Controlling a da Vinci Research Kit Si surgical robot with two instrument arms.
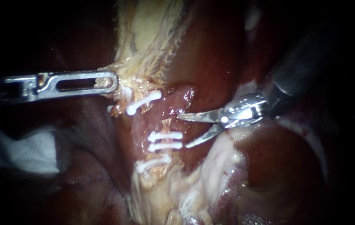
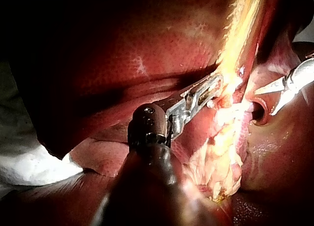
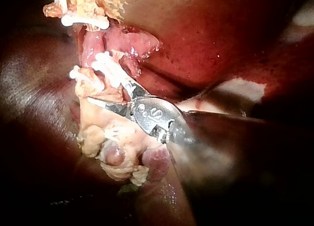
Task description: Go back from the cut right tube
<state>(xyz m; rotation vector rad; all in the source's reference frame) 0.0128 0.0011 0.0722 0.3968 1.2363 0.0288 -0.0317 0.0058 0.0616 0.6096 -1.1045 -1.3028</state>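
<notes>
In the endoscope view, the tube (image 1: 160, 155) runs down the centre of the frame, pale and ragged, and is crossed by four white clips (image 1: 165, 141): one above, a close pair in the middle and one below. Between the top clip and the pair it looks parted, with a raw pink-red end (image 1: 180, 99) showing. At centre right, the right instrument (image 1: 184, 131) has its curved blades spread with nothing between them. The upper blade tip lies just beside the raw end. From the left edge, the left instrument (image 1: 110, 82) is clenched on pale tissue (image 1: 121, 68) at upper centre.

In the left wrist view, the left instrument (image 2: 212, 87) grips the pale tissue (image 2: 235, 49), and a dark round hollow in the tissue lies to the right of it. The right instrument (image 2: 269, 101) is parted beside that hollow.

In the right wrist view, the right instrument (image 3: 108, 91) is spread against the clipped tube (image 3: 93, 44), with its blades beside the paired clips (image 3: 107, 69).
</notes>
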